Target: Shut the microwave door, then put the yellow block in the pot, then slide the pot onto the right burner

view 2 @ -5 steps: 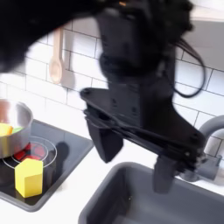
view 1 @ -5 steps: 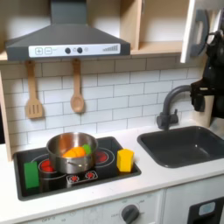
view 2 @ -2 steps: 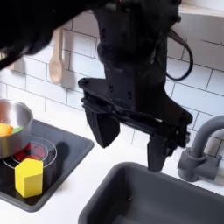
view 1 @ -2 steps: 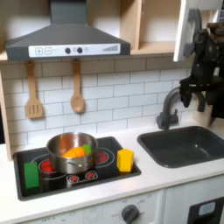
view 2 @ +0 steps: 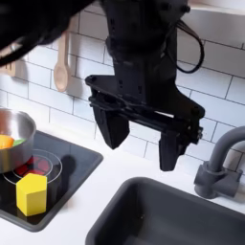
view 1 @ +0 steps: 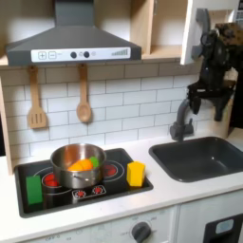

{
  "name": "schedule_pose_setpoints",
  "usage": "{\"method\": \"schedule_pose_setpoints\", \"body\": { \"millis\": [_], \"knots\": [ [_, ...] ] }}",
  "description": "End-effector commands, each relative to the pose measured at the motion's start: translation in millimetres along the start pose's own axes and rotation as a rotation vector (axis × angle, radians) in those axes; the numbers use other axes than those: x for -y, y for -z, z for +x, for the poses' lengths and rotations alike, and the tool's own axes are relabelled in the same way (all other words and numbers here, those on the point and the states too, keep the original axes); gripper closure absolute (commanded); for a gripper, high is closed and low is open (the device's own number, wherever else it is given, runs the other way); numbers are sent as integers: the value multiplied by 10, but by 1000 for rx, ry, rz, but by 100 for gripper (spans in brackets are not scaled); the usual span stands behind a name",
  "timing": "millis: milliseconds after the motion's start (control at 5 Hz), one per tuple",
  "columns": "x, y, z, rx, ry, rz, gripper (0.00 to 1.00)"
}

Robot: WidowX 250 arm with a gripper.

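Second exterior view: fingers (view 2: 113, 129) spread, downward.

- Even, soft indoor light; shadows are faint in both exterior views.
- Low resolution, softened edges.
- The pincer (view 2: 142, 134) looms dark and slightly blurred.

Observed change: the gripper (view 1: 210, 93) has moved level over the past second. In the first exterior view it previously sat level with the faucet (view 1: 180, 121) at the frame's 3 o'clock edge; it now stands slightly further left, still level with the faucet, below the white microwave door (view 1: 195, 28). In the second exterior view the gripper (view 2: 134, 144), fingers spread, has shifted toward 12 o'clock.
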State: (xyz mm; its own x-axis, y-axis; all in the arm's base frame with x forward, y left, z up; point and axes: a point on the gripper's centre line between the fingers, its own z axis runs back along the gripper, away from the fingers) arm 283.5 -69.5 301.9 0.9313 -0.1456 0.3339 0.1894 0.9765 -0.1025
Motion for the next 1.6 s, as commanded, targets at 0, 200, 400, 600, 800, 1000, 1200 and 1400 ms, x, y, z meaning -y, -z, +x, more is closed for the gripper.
{"method": "schedule_pose_setpoints", "body": {
  "millis": [0,200,400,600,800,1000,1200,1400],
  "knots": [
    [-103,62,227,-12,-29,-5,0],
    [-128,88,290,-20,-32,-5,0],
    [-194,144,334,-26,-30,8,0],
    [-240,158,383,-26,-31,11,0],
    [-267,167,450,-24,-42,11,0],
    [-285,161,519,-17,-47,18,0],
    [-324,178,593,-22,-47,21,0],
    [-341,200,648,-26,-48,20,0]
  ]
}}
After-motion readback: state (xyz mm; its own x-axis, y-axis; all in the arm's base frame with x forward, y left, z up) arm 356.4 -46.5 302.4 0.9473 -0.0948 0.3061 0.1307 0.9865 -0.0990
